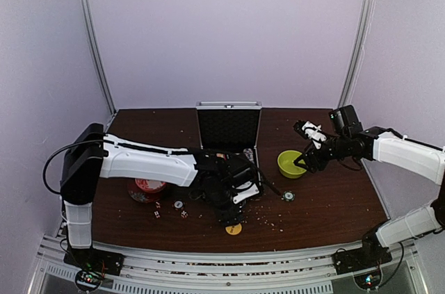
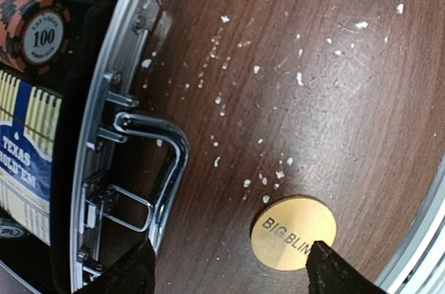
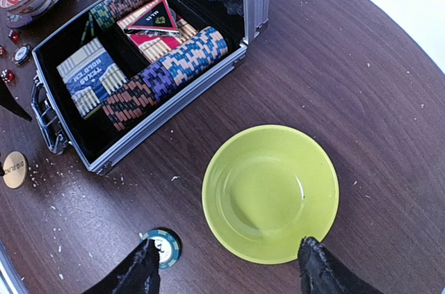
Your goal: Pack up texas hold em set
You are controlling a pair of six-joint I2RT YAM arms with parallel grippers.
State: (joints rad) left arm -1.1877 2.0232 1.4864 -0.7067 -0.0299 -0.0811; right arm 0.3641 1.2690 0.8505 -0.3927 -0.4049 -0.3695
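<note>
Big Blind button (image 2: 293, 232): thin, rigid, slick; lies flat between my fingertips.
Left gripper (image 2: 233, 273): spread, holding nothing.
Hold: pinch opposite rims.

Even, soft light fills the overhead view; the pale walls read bright while the dark worktop (image 1: 327, 200) stays dim, with faint shadows under the arms. In the left wrist view the case (image 2: 104, 134) rim and handle throw sharp white glints, and the gold button (image 2: 292, 231) shines. The right wrist view bends straight lines near its edges; the bowl (image 3: 270, 193) shows mild sheen.
</note>
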